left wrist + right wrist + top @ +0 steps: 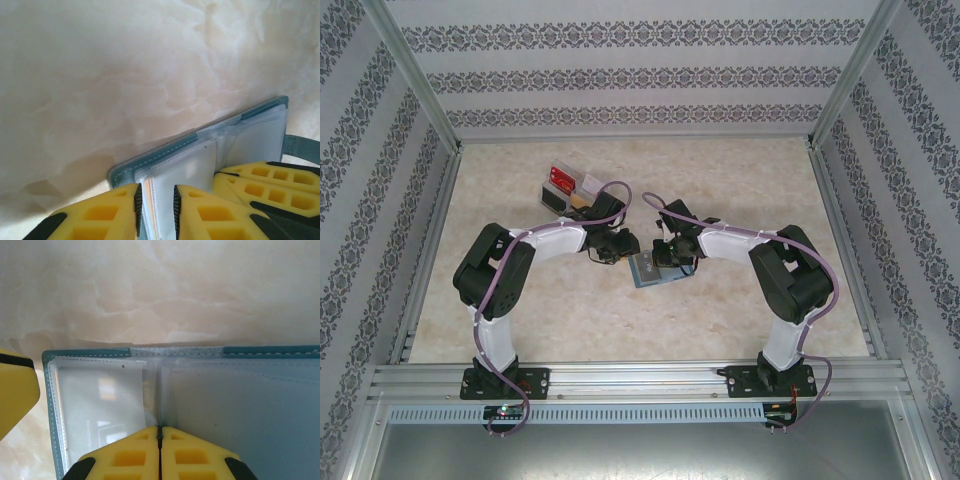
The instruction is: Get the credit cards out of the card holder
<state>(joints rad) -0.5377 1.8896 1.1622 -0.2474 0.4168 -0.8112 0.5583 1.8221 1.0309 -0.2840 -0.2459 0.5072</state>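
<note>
Left claw (156, 200) part open over holder (165, 152) sleeve, orange card (147, 215) edge inside. Right claw (160, 437) together on the fold. Risk: my pull drags the sleeve and the holder lifts, card unreleased.

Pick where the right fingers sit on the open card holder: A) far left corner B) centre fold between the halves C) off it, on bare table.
B: in the right wrist view the shut right fingers meet at the centre fold of the card holder, a clear pocket on each side.
</note>
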